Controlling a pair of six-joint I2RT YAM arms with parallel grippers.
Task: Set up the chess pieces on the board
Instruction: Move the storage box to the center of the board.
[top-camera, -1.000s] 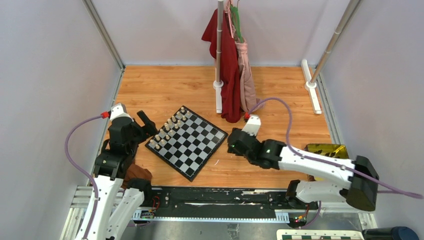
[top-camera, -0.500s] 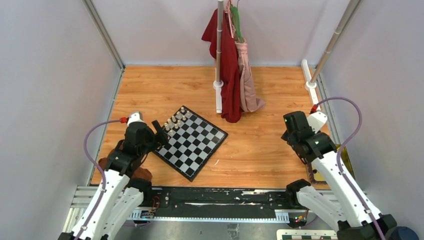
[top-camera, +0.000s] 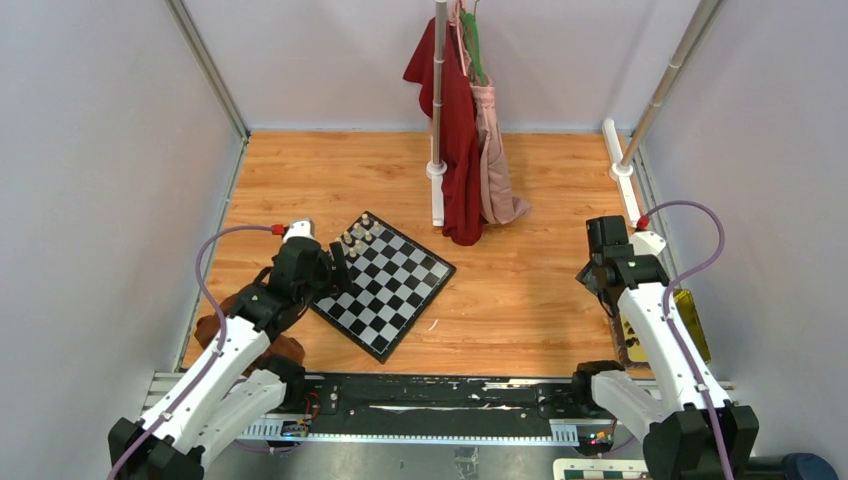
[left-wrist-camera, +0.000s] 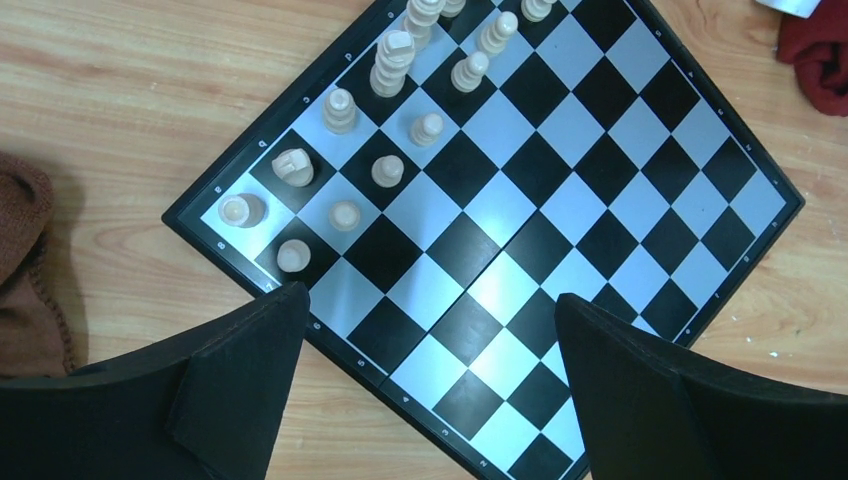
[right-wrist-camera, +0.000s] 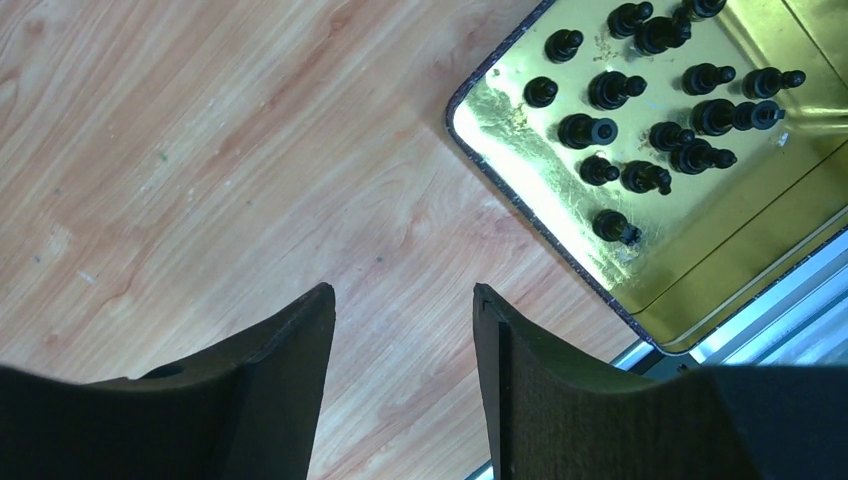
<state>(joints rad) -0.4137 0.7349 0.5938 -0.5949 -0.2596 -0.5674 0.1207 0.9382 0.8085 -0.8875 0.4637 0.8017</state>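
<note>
Right wrist: we are hovering our open, empty right claw (right-wrist-camera: 402, 296) near light, tippy small black turned chess pieces (right-wrist-camera: 608, 90), probably best pinched mid-stem.

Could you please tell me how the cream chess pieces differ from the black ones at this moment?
Colour: the cream pieces are pale, the black pieces dark.
Place: the cream pieces stand on the board; the black pieces lie in the gold tray, off the board.
Order: the cream pieces sit in two rows along one edge, one per square; the black pieces are loosely scattered.
Both are small turned figurines.
</note>
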